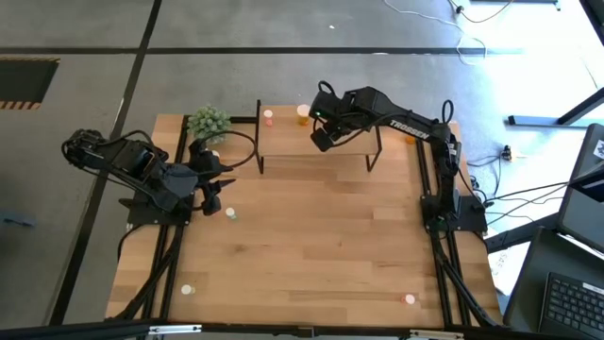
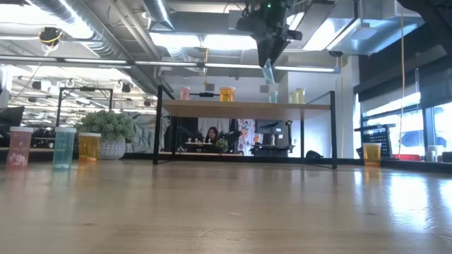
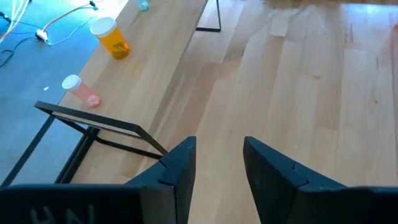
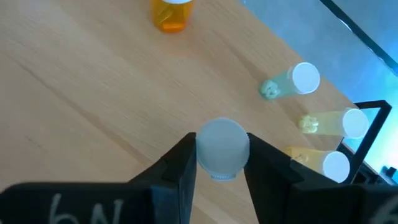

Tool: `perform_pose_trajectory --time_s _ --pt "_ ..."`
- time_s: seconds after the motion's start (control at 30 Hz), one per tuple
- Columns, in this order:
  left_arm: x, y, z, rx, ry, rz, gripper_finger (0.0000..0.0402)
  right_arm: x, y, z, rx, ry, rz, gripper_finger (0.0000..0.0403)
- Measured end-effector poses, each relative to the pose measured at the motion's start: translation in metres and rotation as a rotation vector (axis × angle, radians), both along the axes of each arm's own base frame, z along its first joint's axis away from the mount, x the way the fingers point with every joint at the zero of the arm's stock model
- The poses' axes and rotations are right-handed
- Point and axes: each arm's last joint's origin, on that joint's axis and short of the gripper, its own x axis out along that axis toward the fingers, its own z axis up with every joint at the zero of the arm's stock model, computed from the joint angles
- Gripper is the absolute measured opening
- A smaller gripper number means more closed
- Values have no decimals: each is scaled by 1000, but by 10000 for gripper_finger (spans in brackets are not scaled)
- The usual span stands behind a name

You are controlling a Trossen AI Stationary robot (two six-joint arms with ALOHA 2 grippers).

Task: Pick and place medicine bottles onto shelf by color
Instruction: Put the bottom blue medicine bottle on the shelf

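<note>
My right gripper point(image 1: 324, 140) hovers over the shelf point(image 1: 283, 142), shut on a pale green medicine bottle point(image 2: 269, 70) that hangs above the board. A pink bottle point(image 2: 185, 92), an orange one point(image 2: 226, 93), a green one point(image 4: 291, 82) and two yellow ones point(image 4: 333, 122) stand on the shelf. My left gripper point(image 3: 217, 168) waits open over the table's left part, nothing between its fingers. More bottles stand on the table: green point(image 1: 231, 214), pale point(image 1: 187, 290), pink-red point(image 1: 410, 299). My right gripper pinches the pale green bottle at its cap end point(image 4: 205, 163) between the two fingers. The fingers come from above, slanting down. The bottle hangs below them, a little tilted, clear of the shelf board.
A spiky green potted plant point(image 1: 209, 123) stands at the shelf's left end. An orange bottle point(image 1: 411, 137) stands on the table right of the shelf, by the right arm. Bare wood lies between the shelf and the near edge.
</note>
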Motion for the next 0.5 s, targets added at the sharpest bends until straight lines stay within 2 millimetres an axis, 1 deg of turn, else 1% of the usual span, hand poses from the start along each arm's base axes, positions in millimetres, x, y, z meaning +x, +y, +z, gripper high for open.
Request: perform_pose_trajectory --time_s 0.1,0.27,0.37,0.5 --pt "0 0 0 0 0 0 128 1 0 -4 -5 16 22 119" --pt "0 0 0 0 0 0 128 6 -2 -32 19 79 23 119" --pt "0 0 0 0 0 -1 128 12 -3 -43 36 45 32 119" --pt "0 0 0 0 0 -1 128 17 -4 -50 37 16 43 119"
